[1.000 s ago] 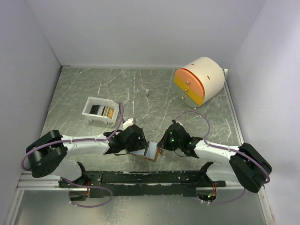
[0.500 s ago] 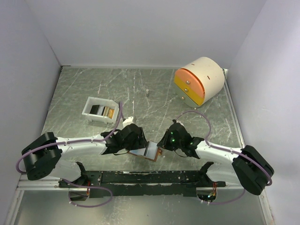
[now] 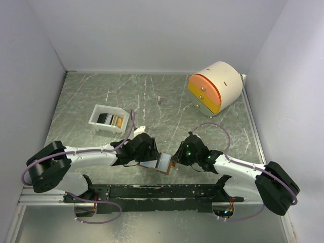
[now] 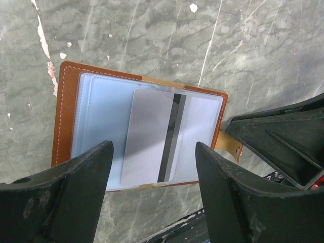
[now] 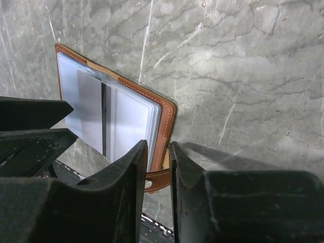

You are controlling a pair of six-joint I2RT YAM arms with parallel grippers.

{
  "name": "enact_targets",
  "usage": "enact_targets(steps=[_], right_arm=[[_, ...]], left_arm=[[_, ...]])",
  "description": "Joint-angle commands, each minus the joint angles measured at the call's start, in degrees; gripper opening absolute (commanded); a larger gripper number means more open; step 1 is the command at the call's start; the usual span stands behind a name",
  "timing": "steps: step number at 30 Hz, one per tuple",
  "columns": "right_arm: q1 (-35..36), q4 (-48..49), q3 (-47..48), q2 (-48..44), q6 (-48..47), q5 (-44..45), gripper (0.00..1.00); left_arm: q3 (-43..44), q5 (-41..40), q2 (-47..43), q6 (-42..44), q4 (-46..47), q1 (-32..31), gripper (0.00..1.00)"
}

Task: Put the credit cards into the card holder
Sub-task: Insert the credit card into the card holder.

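Observation:
The card holder (image 3: 163,163) lies open on the table between my two grippers, with a rust-brown rim (image 4: 63,116) and pale blue-grey pockets. A silver-grey credit card (image 4: 147,136) with a dark stripe lies on its inner pocket and also shows in the right wrist view (image 5: 88,111). My left gripper (image 4: 154,147) is open and empty, straddling the card just above the holder's near edge. My right gripper (image 5: 158,149) is slightly open at the holder's brown edge (image 5: 167,121) by the strap. More cards, dark (image 3: 104,118) and gold-yellow (image 3: 119,121), stand in the white tray (image 3: 96,112).
The cream-and-orange round drawer unit (image 3: 215,87) stands at the back right. A small grey peg (image 3: 159,99) stands mid-table. The black rail (image 3: 152,191) of the arm bases runs just in front of the card holder. White walls enclose the table on three sides.
The right arm's elbow has swung out to the right and down. The left arm's rear link swung out and back. Both grippers and the card holder have stayed in place.

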Motion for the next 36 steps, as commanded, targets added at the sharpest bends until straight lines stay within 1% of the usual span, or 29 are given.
enact_targets(steps=[1,13,20,22,27,30,32,36], right_arm=[[0.3,-0.6,-0.2,0.3,0.4,-0.5,0.25],[0.5,0.7,-0.5,3.2,0.0,-0.3,0.24],[0.4,1.3,-0.1,4.3,-0.5,-0.4,0.23],[0.5,1.2,-0.1,4.2,-0.4,-0.1,0.22],[0.5,1.7,-0.1,4.6,-0.4,0.0,0.22],[0.5,1.5,0.2,5.2,-0.6,0.1,0.22],[0.5,1.1,0.3,5.0,-0.6,0.3,0.22],[0.4,0.8,0.0,4.2,-0.5,0.6,0.21]], left_arm=[[0.9,1.4,0.1,2.1,1.5,0.8,0.77],[1.5,3.7,2.8,3.3,3.5,1.3,0.70],[1.9,7.7,5.5,3.6,6.4,1.3,0.58],[1.7,8.7,5.7,3.5,7.4,1.3,0.56],[2.5,9.4,6.8,3.5,7.5,1.1,0.60],[2.7,8.3,6.9,3.0,6.7,0.7,0.62],[2.9,6.9,6.2,2.9,5.0,0.7,0.64],[4.9,2.4,4.5,3.2,-1.7,0.7,0.70]])
